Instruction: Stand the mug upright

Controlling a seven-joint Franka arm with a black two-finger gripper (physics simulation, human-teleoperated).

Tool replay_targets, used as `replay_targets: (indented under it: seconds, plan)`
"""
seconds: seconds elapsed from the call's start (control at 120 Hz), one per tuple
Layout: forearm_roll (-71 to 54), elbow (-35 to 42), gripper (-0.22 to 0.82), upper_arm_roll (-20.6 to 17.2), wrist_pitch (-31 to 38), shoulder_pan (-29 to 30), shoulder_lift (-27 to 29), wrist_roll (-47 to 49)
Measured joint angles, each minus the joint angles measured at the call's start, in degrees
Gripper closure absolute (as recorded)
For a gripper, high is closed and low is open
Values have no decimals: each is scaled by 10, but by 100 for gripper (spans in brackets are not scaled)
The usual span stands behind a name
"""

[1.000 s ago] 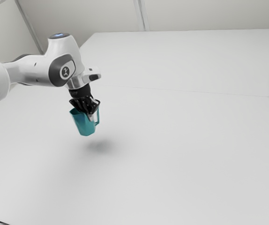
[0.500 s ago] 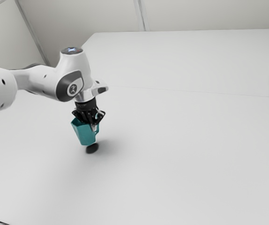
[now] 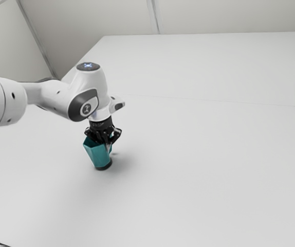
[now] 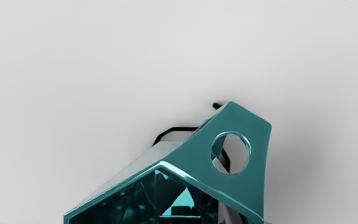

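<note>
Exterior view: white, smooth-shelled arm coming in from the exterior view's left, black gripper at its end, pointing down. Teal mug directly beneath the gripper, its mouth around the lower part of the black linkage. Mug body angular, flat-faced, narrowing toward the base. Mouth upward, but the body leans a little, rim toward the exterior view's left. Dark shadow right under the base; whether the base bears on the table, cannot tell. Table below the gripper: matte, pale grey, plain surface.

Wrist view: mug close in at the fingers, its wall pinched between them, one finger down inside the mouth, the other against the outside. Grip closed on that wall, near the handle. Handle a broad, flat teal plate with cut corners, pierced by a round hole with a glossy edge. Rim angular, catching a bright streak. Interior dark teal, shiny, faceted, with a bright triangular reflection low down; the finger reaches into it. Thin black shadow lines on the table beyond the handle.
</note>
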State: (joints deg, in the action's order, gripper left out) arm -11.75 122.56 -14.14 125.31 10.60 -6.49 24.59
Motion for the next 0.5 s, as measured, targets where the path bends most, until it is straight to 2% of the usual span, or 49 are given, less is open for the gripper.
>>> replay_targets:
  seconds: [0.1,0.317,0.5]
  plan:
    - [-2,2,76,0,6,-1,-4,18]
    - [-1,-3,33,0,6,-2,5,46]
    - [28,-74,14,0,-60,-2,23,44]
